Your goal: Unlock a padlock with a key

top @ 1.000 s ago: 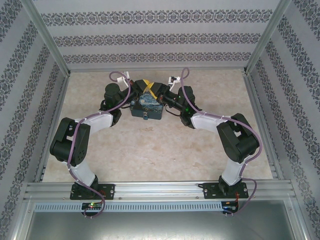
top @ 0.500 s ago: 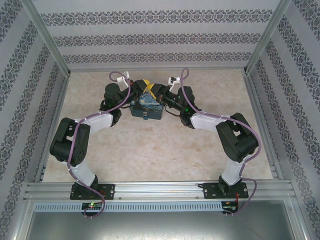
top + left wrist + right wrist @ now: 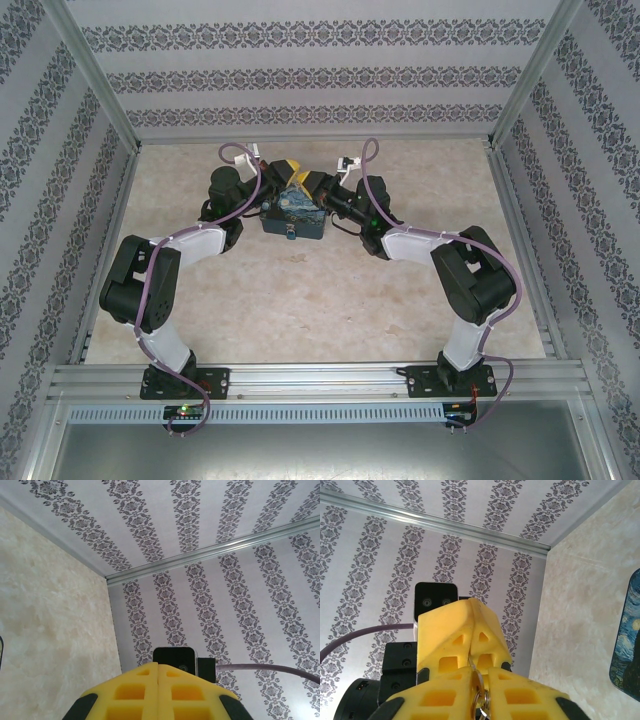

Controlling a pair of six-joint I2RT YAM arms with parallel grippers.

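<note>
The key (image 3: pixel 479 687) is a slim metal one on a ring, and both grippers grip it, tip to tip. My right gripper (image 3: pixel 479 674) is shut on its head. Its blade runs up into the slit of my left gripper (image 3: pixel 471 652), which is shut on it. In the left wrist view the left gripper (image 3: pixel 158 664) has its yellow pads pressed together, and the key is hidden beyond them. From above, the left gripper (image 3: pixel 284 167) and right gripper (image 3: pixel 304 182) meet over the back of the dark-blue painted box (image 3: pixel 293 213). The tiny padlock (image 3: pixel 289 234) hangs at the box's front.
The box stands at the back middle of the beige table (image 3: pixel 320 300), and its edge (image 3: pixel 626 645) shows in the right wrist view. Patterned walls (image 3: pixel 320 80) and metal rails close the table on three sides. Open table lies in front of the box.
The right gripper's jaws have come together on the key's head. Both arms stay over the box with hardly any shift.
</note>
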